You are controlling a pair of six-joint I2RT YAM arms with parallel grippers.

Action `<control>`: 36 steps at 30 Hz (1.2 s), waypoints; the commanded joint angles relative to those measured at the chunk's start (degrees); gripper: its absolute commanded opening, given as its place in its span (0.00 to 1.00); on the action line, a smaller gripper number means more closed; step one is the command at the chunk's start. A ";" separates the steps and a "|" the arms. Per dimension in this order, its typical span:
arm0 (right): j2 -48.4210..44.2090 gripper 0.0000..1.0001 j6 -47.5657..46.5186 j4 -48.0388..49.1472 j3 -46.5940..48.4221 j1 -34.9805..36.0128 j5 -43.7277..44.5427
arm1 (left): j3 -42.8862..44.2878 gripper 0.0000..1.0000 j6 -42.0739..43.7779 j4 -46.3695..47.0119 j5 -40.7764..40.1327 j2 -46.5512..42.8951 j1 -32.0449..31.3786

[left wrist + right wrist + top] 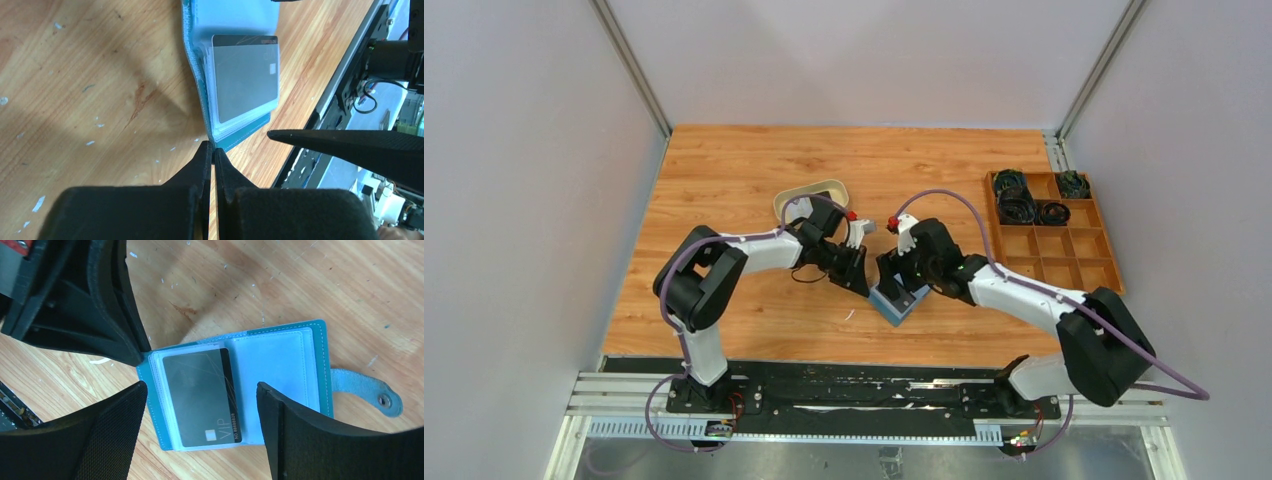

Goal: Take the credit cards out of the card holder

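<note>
The teal-blue card holder [896, 303] lies open on the wooden table, its snap tab [370, 390] out to one side. A grey card [200, 400] with a black stripe and "VIP" sits in its clear sleeve; it also shows in the left wrist view [246, 80]. A dark card and a whitish one show in the beige tray. My left gripper [213, 150] is shut, and its tips touch the holder's [250, 132] corner edge. My right gripper [200, 387] is open and hovers just above the holder [272, 360], one finger on each side of the card.
A beige oval tray [812, 196] stands behind the left arm. A wooden divided box [1052, 230] with dark coiled items is at the right. A small white scrap [849, 315] lies near the holder. The table's front rail [350, 75] is close by.
</note>
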 commanded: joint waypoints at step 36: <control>11.91 0.50 8.53 5.26 -1.71 -1.19 -7.85 | -3.04 0.10 1.09 -0.39 -2.06 -5.73 4.38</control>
